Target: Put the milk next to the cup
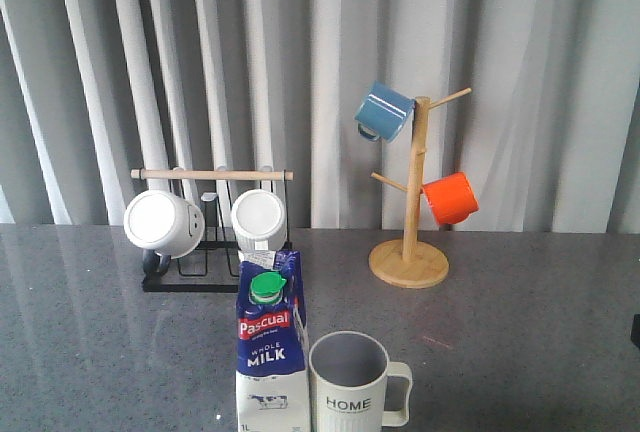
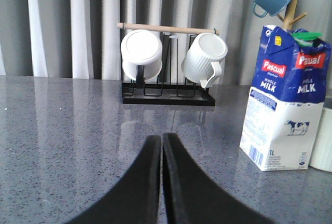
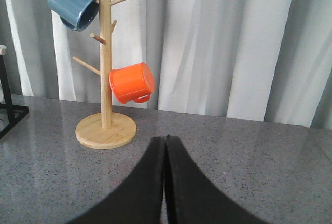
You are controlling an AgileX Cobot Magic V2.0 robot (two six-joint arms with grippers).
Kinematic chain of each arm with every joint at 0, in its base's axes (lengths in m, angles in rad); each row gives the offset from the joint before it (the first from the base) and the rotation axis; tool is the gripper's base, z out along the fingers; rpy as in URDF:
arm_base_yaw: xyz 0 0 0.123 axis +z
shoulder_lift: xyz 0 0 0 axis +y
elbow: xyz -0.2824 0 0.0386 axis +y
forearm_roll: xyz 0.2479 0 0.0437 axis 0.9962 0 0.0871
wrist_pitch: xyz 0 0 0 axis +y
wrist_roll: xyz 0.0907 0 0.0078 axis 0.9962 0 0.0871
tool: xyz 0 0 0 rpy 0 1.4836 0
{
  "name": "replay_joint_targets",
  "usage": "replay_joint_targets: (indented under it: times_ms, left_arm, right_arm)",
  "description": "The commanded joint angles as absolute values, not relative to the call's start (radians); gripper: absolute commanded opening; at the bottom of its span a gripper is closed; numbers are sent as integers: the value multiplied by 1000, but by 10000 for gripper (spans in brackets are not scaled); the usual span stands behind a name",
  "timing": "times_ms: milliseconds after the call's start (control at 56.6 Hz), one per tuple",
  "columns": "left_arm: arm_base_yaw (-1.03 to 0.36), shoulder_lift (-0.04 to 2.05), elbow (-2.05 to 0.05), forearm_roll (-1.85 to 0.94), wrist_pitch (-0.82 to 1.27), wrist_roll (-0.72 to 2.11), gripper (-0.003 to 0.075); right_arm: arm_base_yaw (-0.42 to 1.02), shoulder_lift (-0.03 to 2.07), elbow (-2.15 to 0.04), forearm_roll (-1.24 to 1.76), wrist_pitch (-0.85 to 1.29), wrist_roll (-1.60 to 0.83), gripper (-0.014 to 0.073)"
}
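The milk carton (image 1: 271, 352), blue above and white below with a green cap, stands upright at the table's front middle. The cream ribbed "HOME" cup (image 1: 350, 384) stands right beside it on its right, nearly touching. In the left wrist view the milk (image 2: 285, 99) stands off to the side of my left gripper (image 2: 162, 137), with a sliver of the cup (image 2: 322, 146) at the frame edge. The left gripper is shut and empty, apart from the carton. My right gripper (image 3: 166, 139) is shut and empty over bare table. Neither gripper shows in the front view.
A black rack (image 1: 195, 277) with a wooden bar holds two white mugs (image 1: 163, 223) at the back left. A wooden mug tree (image 1: 410, 252) at the back right carries a blue mug (image 1: 384, 110) and an orange mug (image 1: 450, 198). Grey curtains hang behind the table.
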State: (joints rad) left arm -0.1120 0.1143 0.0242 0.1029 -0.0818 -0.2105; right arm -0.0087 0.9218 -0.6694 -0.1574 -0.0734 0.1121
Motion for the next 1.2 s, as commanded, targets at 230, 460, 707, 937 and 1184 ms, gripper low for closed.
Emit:
replay_joint_targets:
  times_ms: [230,460,707,937,1184]
  left_arm:
    - [-104,-31,4,115,-25,-142,-7]
    - [-103,-25,4,116,-18,-115,-7]
    - [-26,-25,4,116,-41,-125,-7]
    - [-10,-25,4,116,-54,-123,-7]
    - [-10,-24,3,116,-61,-126,-6]
  right_arm:
    - [-14,914,-697,-161,-140,110,-8]
    - [-14,913,-697,-161,-137,110,-8]
    - [-14,913,-697,-161,-136,110,-8]
    - [-14,913,-697,-161,-136,110,-8]
    - [-14,913,-697,-161,-136,110,-8]
